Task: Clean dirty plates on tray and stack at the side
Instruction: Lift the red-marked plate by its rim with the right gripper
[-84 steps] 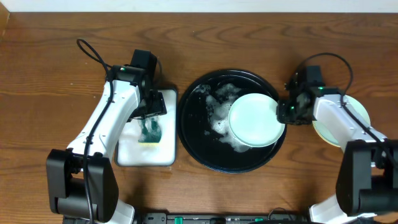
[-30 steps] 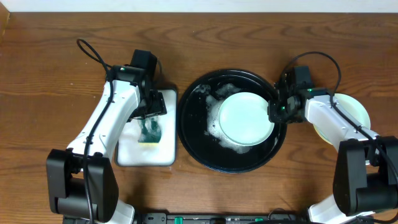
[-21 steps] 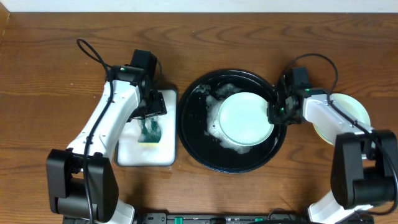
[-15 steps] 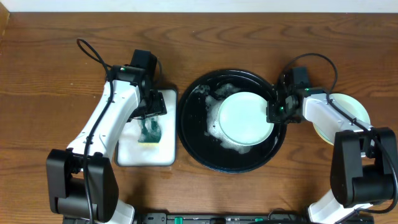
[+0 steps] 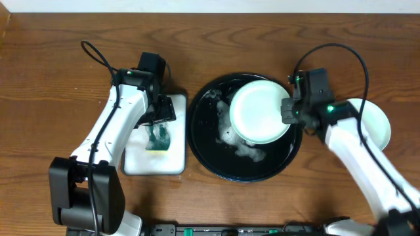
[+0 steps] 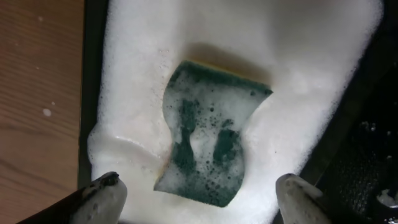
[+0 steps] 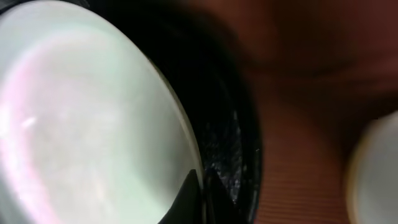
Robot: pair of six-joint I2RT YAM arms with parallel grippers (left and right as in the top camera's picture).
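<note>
A pale mint plate [image 5: 259, 110] hangs over the far right part of the black tray [image 5: 213, 154], lifted off its foamy floor. My right gripper [image 5: 287, 110] is shut on the plate's right rim. In the right wrist view the dark fingertips [image 7: 191, 193] pinch the plate [image 7: 93, 124] edge, with the tray rim [image 7: 245, 137] just beyond. Another pale plate [image 5: 377, 121] lies on the table to the right, partly under the right arm. My left gripper [image 6: 200, 190] hovers open above the sponge, holding nothing.
A green soapy sponge [image 6: 211, 146] lies in the foam of the black rectangular dish [image 5: 141, 164] left of the tray. Soap suds [image 5: 243, 147] remain on the tray floor. Bare wooden table surrounds everything.
The right gripper shut on the mint plate's right rim and lifted it up, toward the tray's far side. The left arm has not moved.
</note>
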